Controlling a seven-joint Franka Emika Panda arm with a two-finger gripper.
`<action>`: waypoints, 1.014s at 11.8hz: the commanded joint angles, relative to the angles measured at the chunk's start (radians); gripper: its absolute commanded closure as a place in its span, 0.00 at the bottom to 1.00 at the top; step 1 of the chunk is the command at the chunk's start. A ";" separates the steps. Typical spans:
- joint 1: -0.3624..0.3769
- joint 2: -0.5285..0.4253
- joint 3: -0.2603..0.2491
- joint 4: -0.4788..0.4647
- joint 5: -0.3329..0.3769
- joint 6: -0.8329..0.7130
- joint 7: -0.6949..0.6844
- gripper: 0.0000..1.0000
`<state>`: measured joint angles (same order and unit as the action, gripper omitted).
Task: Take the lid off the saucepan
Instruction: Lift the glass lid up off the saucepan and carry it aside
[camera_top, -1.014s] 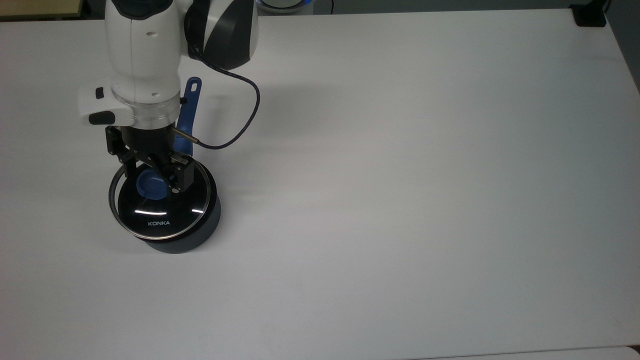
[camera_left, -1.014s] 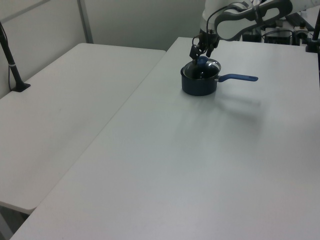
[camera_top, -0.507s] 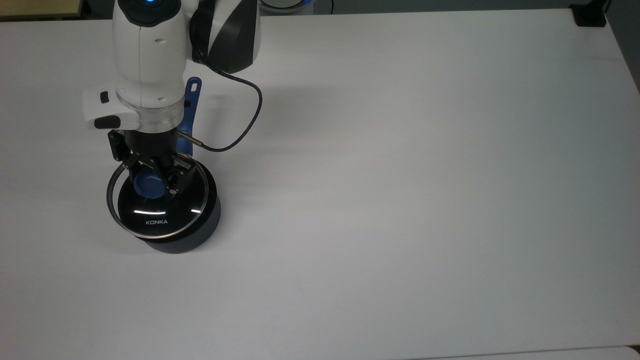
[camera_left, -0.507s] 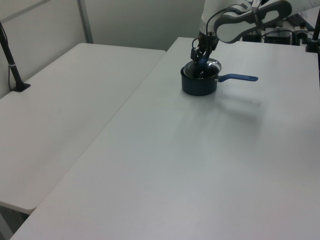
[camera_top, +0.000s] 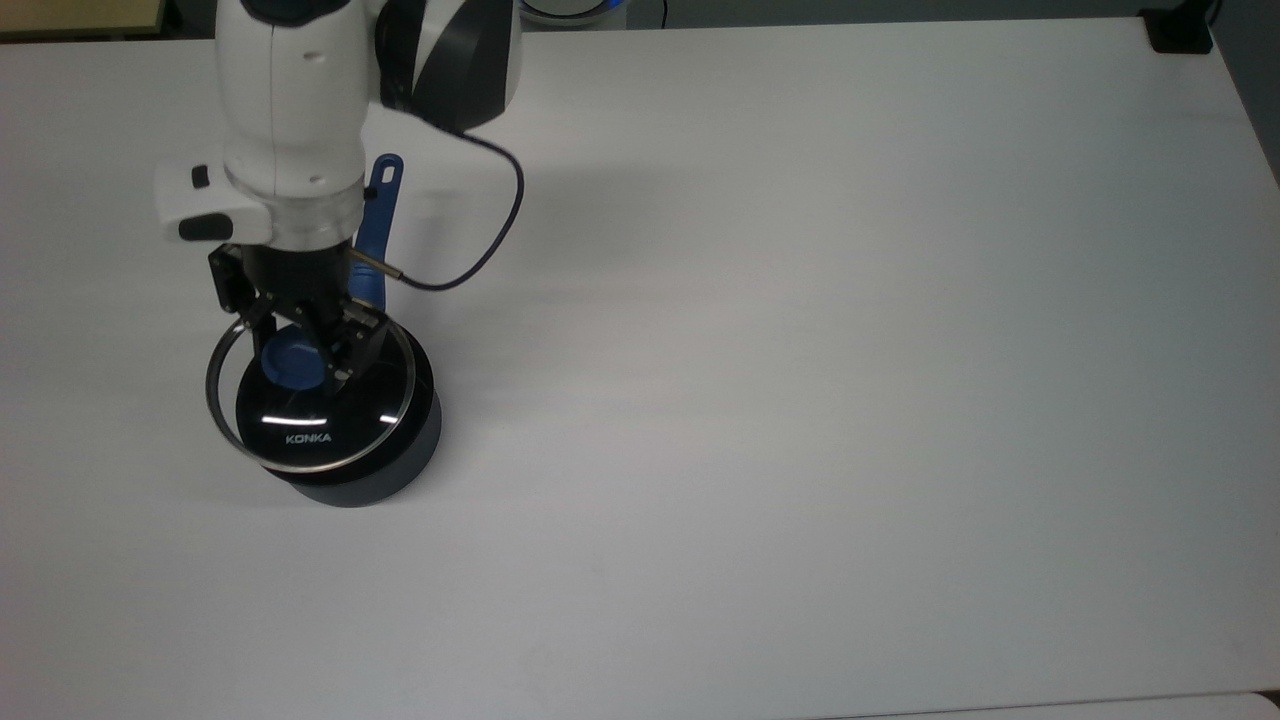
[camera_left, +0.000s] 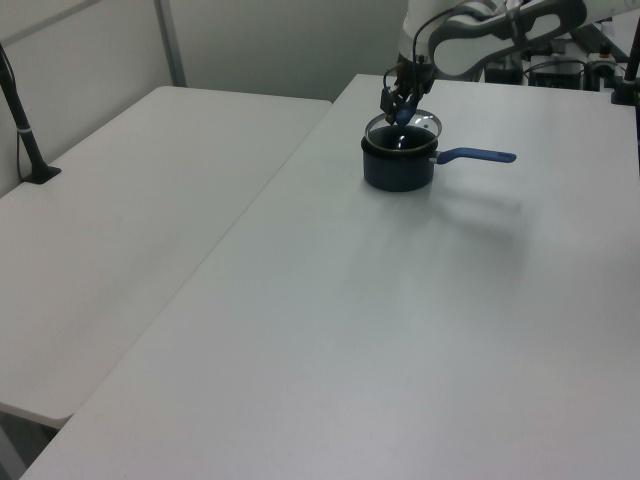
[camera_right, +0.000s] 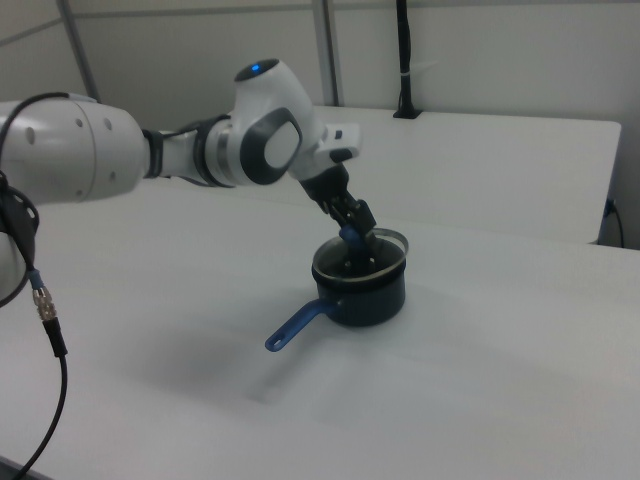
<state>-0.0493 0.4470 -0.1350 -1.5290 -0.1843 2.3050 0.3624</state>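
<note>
The saucepan (camera_top: 400, 462) is a small dark pot on the white table (camera_top: 800, 350), with its long blue handle (camera_top: 378, 200) running towards the top view's upper edge. My gripper (camera_top: 300, 350) is shut on the blue knob (camera_top: 292, 368) of the glass lid (camera_top: 310, 415). The lid hangs slightly above the pan's rim, shifted a little to the top view's left. In the left view the lid (camera_left: 403, 127) sits raised over the saucepan (camera_left: 398, 168) under the gripper (camera_left: 400, 108). In the right view the lid (camera_right: 378, 246) hangs just above the saucepan (camera_right: 362, 292).
A dark cable (camera_top: 495, 235) loops from the wrist to the top view's right of the handle. A second white table (camera_left: 130, 200) stands at the left view's left with a black post (camera_left: 22, 120) on it. A black object (camera_top: 1180, 30) sits at the table's far corner.
The fingers closed in on the blue knob. The lid then rose off the pan's rim and drifted slightly to the top view's left. The saucepan stayed in place.
</note>
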 joint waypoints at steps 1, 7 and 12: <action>-0.026 -0.202 0.098 -0.089 -0.004 -0.177 -0.041 0.42; 0.015 -0.585 0.218 -0.486 0.158 -0.328 -0.229 0.44; 0.023 -0.530 0.236 -0.609 0.301 -0.230 -0.522 0.44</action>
<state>-0.0253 -0.0890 0.1050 -2.1189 0.0767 2.0530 -0.0614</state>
